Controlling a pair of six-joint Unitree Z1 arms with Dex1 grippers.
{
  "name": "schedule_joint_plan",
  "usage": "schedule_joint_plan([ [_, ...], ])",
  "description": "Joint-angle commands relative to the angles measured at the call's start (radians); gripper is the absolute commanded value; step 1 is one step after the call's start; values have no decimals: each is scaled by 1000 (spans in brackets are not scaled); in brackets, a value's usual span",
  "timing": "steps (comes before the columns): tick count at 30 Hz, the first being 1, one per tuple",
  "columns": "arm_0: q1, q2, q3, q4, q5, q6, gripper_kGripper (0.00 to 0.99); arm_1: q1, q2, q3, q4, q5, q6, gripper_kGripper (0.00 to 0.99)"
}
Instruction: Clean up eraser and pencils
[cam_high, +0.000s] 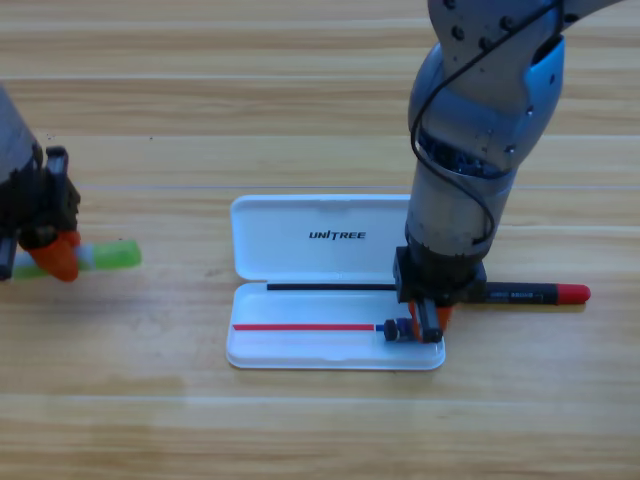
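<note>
Over the white case (320, 250), right gripper (428, 325) at eraser (397, 330)

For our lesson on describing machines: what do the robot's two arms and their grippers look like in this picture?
The right arm is thick and rounded, grey with a light blue panel, small dark screw holes, and a thin black cable looping down its side. Its gripper is a black block with orange jaws. The left arm shows only a grey edge; its gripper is black too, with an orange jaw.

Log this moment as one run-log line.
right gripper: over eraser in white case | left gripper: at green pencil, left edge | red pencil: in white case, lower half
</note>
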Motion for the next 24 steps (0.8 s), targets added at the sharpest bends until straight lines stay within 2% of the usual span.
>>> schedule_joint_plan([
  [1,-43,-1,2,15,14,-2,0,3,72,-9,11,-25,-3,0],
  [7,-54,-1,-1,22,15,-2,0,2,75,-9,11,-41,-1,0],
  [10,-62,1,-6,26,17,-4,0,-1,60,-6,11,-54,2,531],
  [11,-65,1,-7,27,17,-4,0,0,49,-4,11,-60,8,673],
  [12,-68,1,-9,27,17,-5,0,0,29,-1,11,-64,11,765],
  [17,-88,15,-29,39,19,-16,0,19,-122,50,28,-64,13,798],
  [19,-102,22,-38,46,19,-21,0,25,-202,88,37,-61,13,850],
  [24,-168,44,-90,67,17,-30,0,6,-383,229,37,-46,-1,861],
])
